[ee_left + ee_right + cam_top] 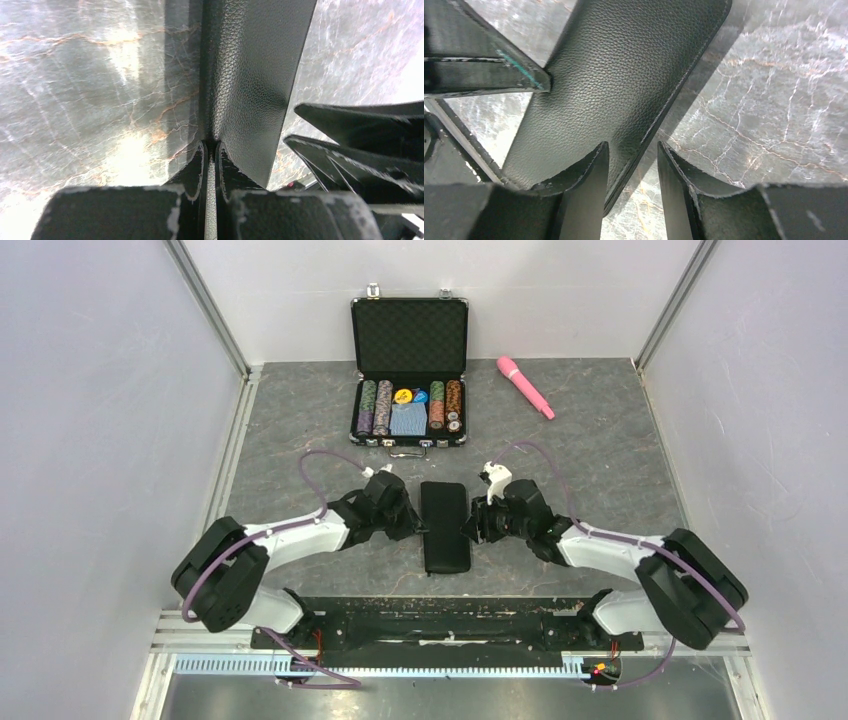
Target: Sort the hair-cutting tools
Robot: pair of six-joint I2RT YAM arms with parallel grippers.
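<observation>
Both arms are bolted at the near edge of the table [600,460] and reach inward, so the two claws face each other across the middle of it. Between them lies the pouch [446,525], flat on the table with its long sides running near to far.

The left claw [419,527] is at the pouch's left edge. In its wrist view the fingers [192,170] are together with only a thin slit between them. The pouch's edge runs straight down into that slit, so the claw is clamped on the pouch. The pouch's grained black face rises away from the fingertips, with bare table to the left of it.

The right claw [468,527] is at the pouch's right edge. In its wrist view the fingers [589,190] stand apart, one on each side of the stitched edge. One finger is over the pouch's face and the other over bare table, and neither can be seen pressing on the pouch. A dark tip of the left claw shows at the upper left of that view, on the pouch's other side.

Beyond the pouch, toward the far edge and about centred, a case [410,335] stands open with its lid upright. Chips [375,405] are stacked in rows inside it. To the right of the case, near the far right corner, a wand [525,386] lies at a slant, well apart from the pouch.

No view shows the scissors or the combs, so I cannot tell where they are.
</observation>
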